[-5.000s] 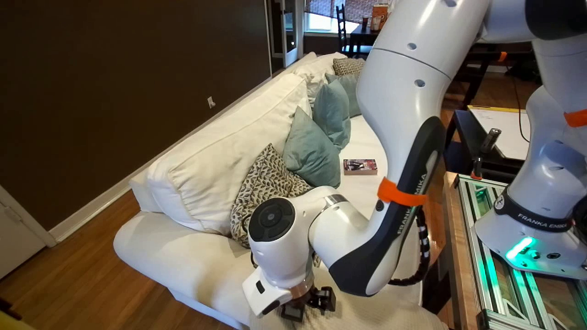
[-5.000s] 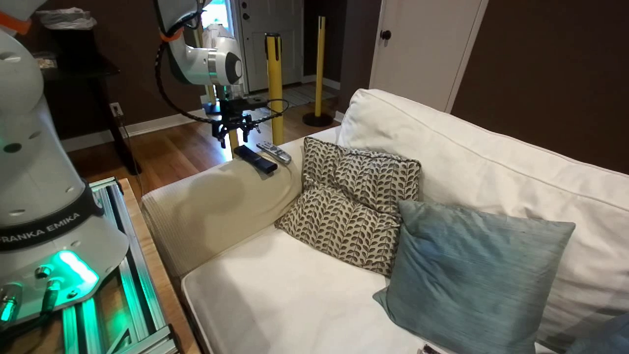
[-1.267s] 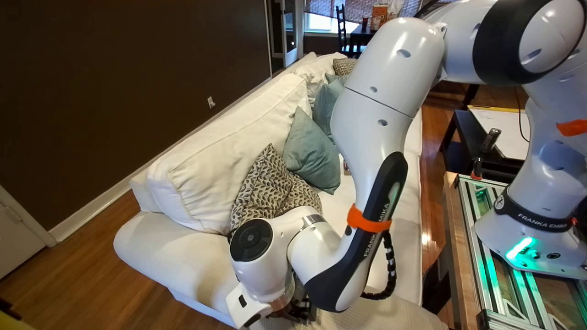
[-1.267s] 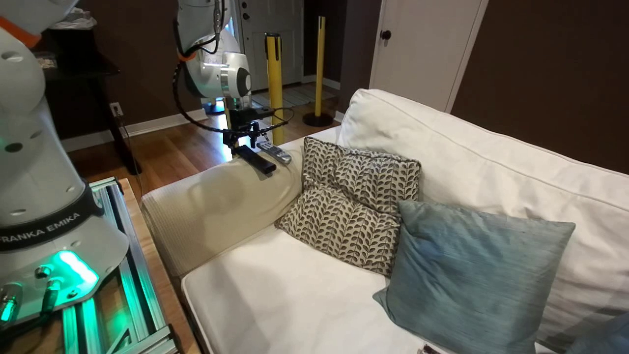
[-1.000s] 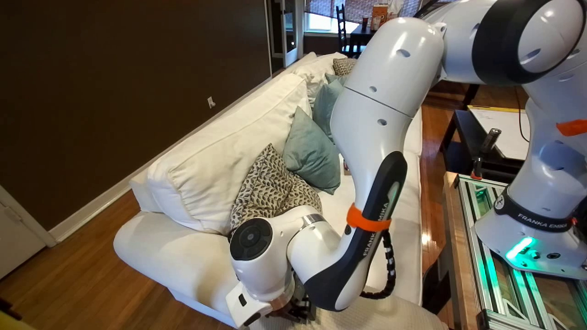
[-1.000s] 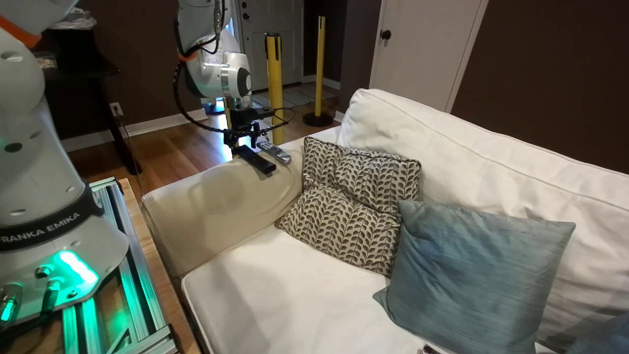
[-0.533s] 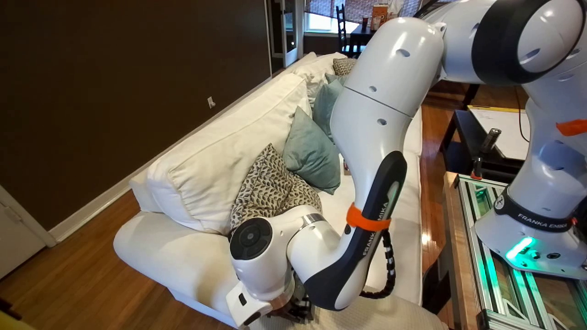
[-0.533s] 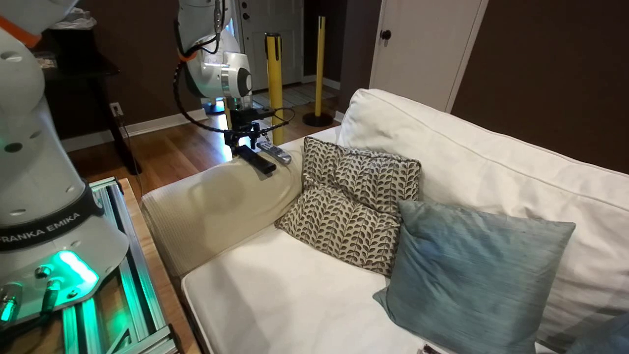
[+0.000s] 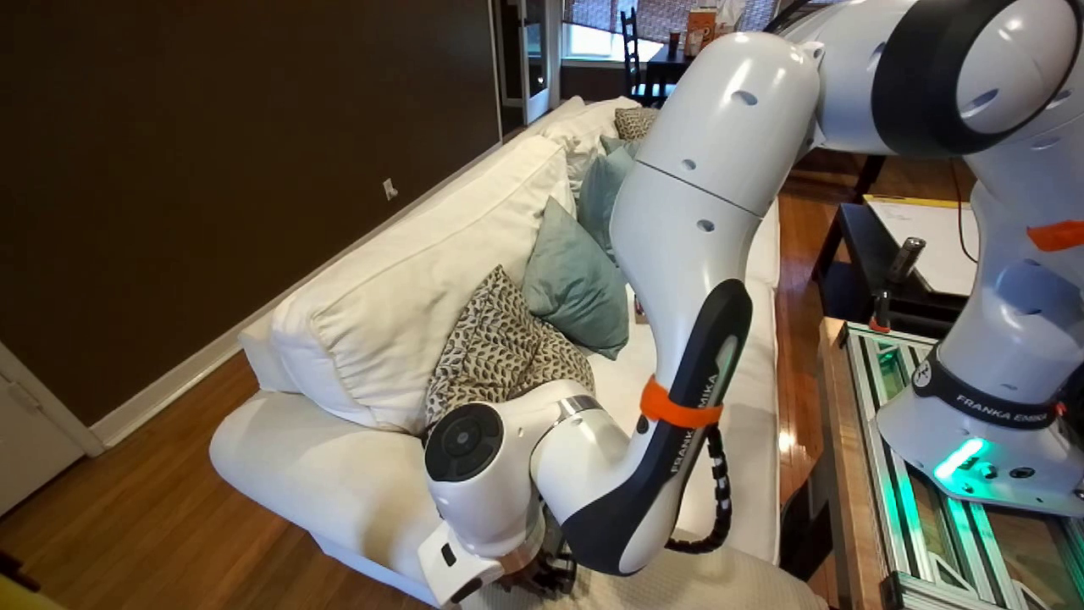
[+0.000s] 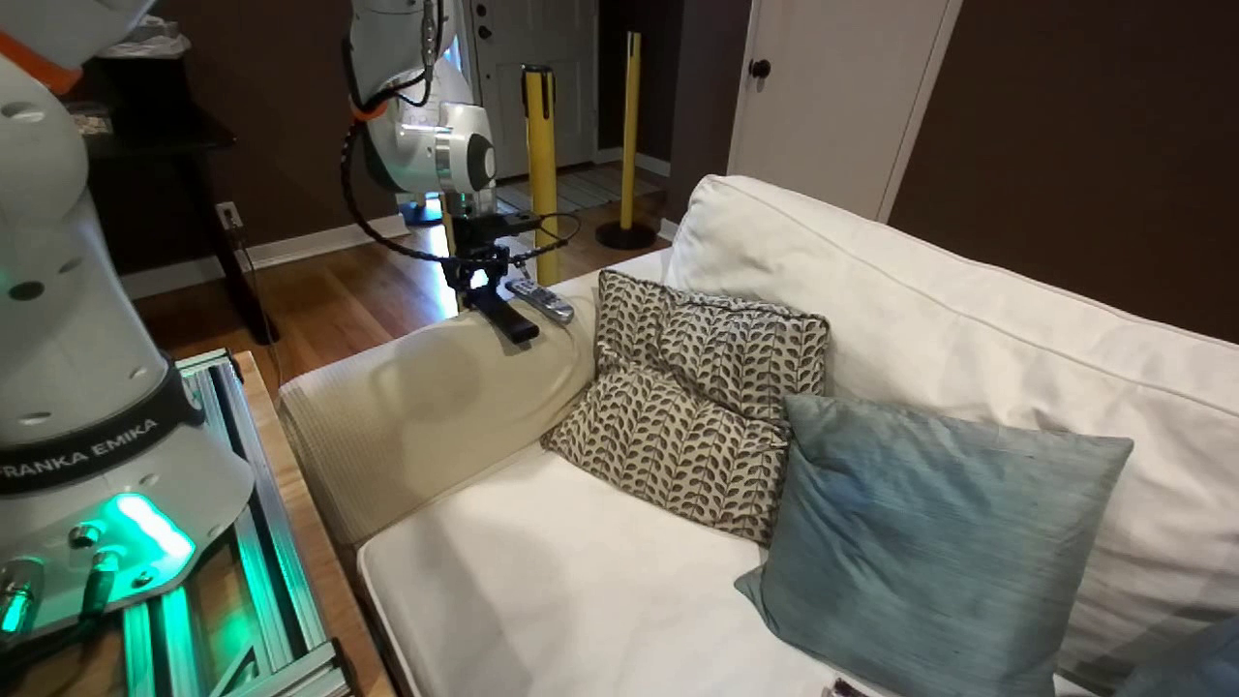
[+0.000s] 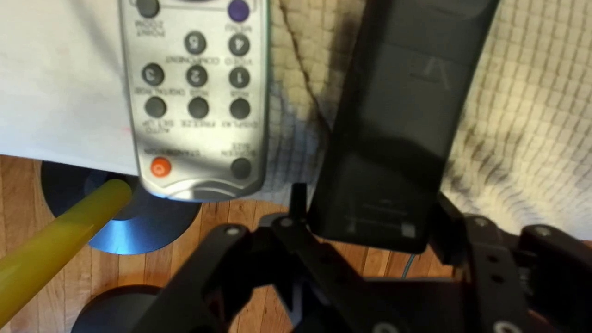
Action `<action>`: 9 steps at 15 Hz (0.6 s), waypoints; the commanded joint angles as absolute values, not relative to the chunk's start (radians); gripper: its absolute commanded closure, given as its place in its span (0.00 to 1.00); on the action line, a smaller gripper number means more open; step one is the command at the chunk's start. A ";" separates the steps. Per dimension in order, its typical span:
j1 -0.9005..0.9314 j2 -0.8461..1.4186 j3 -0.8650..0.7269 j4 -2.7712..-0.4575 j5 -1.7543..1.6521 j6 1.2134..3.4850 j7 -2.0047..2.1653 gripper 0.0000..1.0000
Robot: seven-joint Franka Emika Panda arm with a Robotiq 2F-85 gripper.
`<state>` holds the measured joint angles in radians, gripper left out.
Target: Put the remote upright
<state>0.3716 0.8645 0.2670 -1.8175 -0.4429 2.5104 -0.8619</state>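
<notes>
Arm base [image 10: 106,494] reads FRANKA EMIKA in both exterior views. Forearm [image 9: 690,280] bears the same name, partly hidden, in an exterior view. Wrist view, pale remote [image 11: 196,95], print inverted: buttons [image 11: 196,76] numbered 1 to 5; labels MENU, VIDEO, COMPONENT, RGB, DISPLAY, FREEZE, AUTO SET UP, SCREEN SIZE.

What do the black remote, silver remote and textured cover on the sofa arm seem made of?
Black remote: probably plastic, smooth and semi-matte; soft reflections and faint lines suggest moulding.
Silver remote: likely plastic with a metallic-looking finish, though metal can't be ruled out; its face catches bright light.
Textured cover: matte fabric; a grid-like weave and ripples show, fibre unclear.
</notes>
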 commanded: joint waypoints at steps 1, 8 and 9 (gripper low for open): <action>0.364 0.856 0.276 -1.823 -0.438 2.489 -0.864 0.24; 0.366 0.827 0.266 -1.846 -0.442 2.493 -0.846 0.00; 0.363 0.829 0.269 -1.845 -0.439 2.491 -0.849 0.00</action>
